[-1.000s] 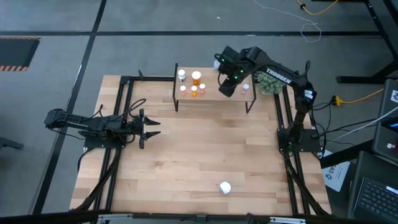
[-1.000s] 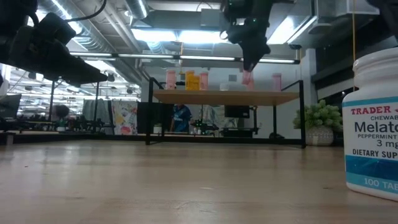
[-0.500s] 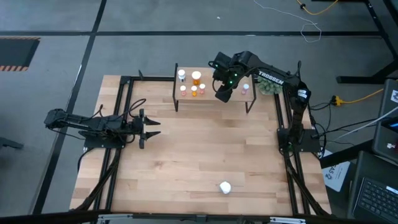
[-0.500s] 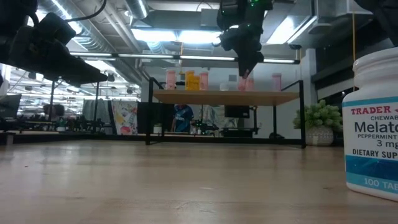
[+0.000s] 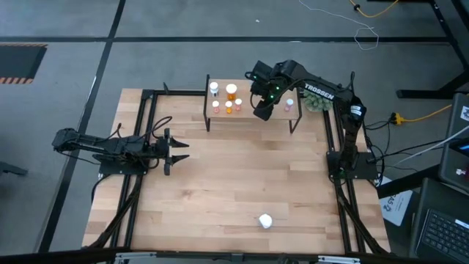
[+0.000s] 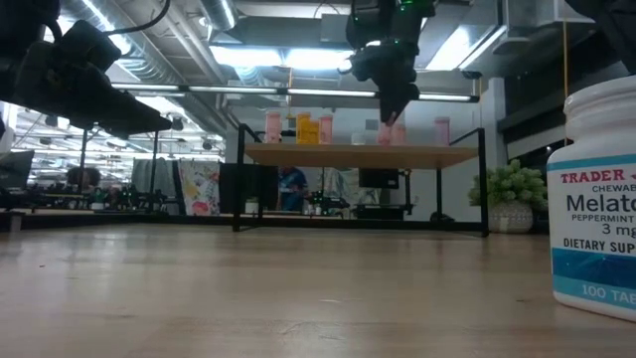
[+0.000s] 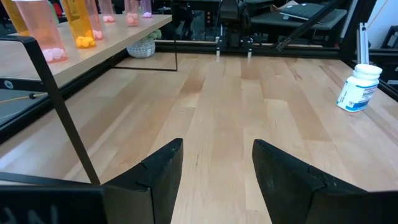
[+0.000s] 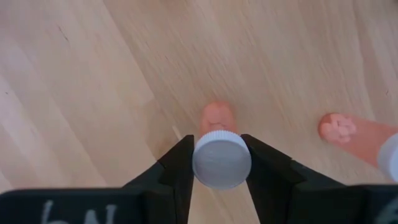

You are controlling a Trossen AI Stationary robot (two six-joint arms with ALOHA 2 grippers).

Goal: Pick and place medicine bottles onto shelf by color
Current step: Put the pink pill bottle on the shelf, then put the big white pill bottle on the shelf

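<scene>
Right gripper (image 8: 214,163) clamps a pink bottle (image 8: 216,152), frame centre; seat it flat on the shelf (image 8: 93,81) before you release.

The wooden table (image 5: 220,183) carried a low shelf (image 5: 249,111) standing on thin black legs along its far edge, roughly midway across. A white bottle (image 5: 265,221) with a blue-banded label stood alone near the near edge, a little right of centre. At the far right corner a small green plant (image 5: 316,99) sat just beside the shelf's right end. Black frame rails (image 5: 139,139) ran along the left and right edges.
</scene>
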